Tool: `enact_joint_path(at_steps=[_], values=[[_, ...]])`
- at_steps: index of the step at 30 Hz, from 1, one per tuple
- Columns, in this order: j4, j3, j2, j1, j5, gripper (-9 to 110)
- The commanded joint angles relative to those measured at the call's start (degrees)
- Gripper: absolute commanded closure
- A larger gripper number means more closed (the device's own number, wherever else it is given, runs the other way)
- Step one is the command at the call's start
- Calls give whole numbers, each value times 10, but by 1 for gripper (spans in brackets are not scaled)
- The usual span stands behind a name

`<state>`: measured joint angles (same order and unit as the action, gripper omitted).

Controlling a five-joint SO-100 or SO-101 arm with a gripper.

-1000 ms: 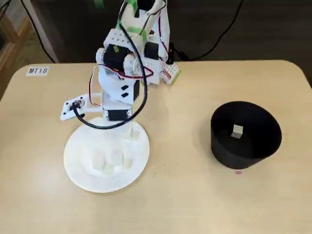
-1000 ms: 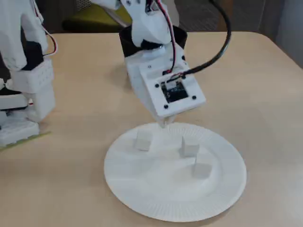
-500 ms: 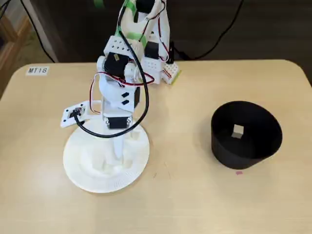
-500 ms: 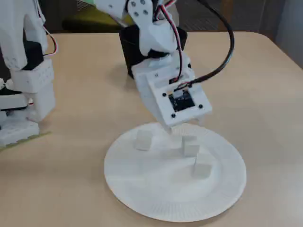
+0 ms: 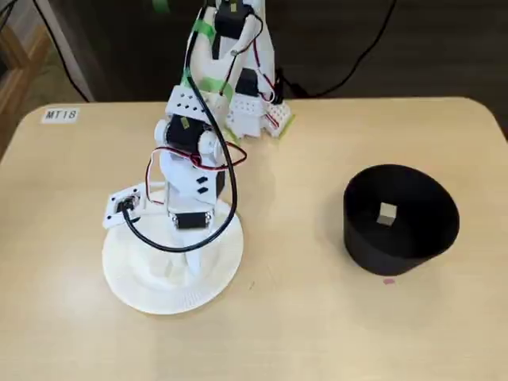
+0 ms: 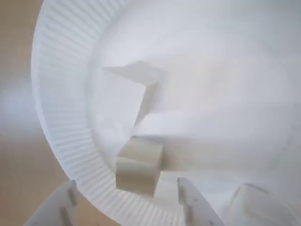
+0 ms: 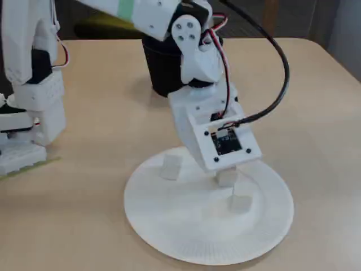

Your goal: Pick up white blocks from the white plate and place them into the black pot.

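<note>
— Any writing on this worktop (image 5: 317,317)?

— One small label (image 5: 61,115) at the far left corner in a fixed view. It reads "MT18", or near enough; the letters are tiny.

— How many white blocks can you count?

— Three on the white plate (image 7: 186,243): one off to the left (image 7: 170,167), one right under the arm's camera board (image 7: 227,178), one nearer the front (image 7: 241,204). A fourth block (image 5: 387,213) lies on the floor of the black pot (image 5: 401,252), which stands well apart to the right in that fixed view.

— And the pincer?

— Down over the plate. In the wrist view the pincer (image 6: 126,195) is spread, its two white tips showing at the bottom edge, and one block (image 6: 138,165) sits on the plate between them, near the ribbed rim. I can't tell whether either tip touches it. A bigger-looking block (image 6: 124,96) lies just beyond, and part of another (image 6: 256,202) shows at the lower right.

— One arm only?

— One, white, with red and black wires looping off it.
</note>
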<state>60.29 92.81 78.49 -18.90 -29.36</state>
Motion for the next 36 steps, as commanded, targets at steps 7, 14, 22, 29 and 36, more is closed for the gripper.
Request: enact_joint_path(at_steps=[7,14,22,29,36], values=[[2,-76,-53,-3,-6,100],[3,-91,-54,-8,-4,104],[-70,-81,157,98,-5,104],[-111,-80,304,294,-4,104],[-18,-54,320,471,20,104]])
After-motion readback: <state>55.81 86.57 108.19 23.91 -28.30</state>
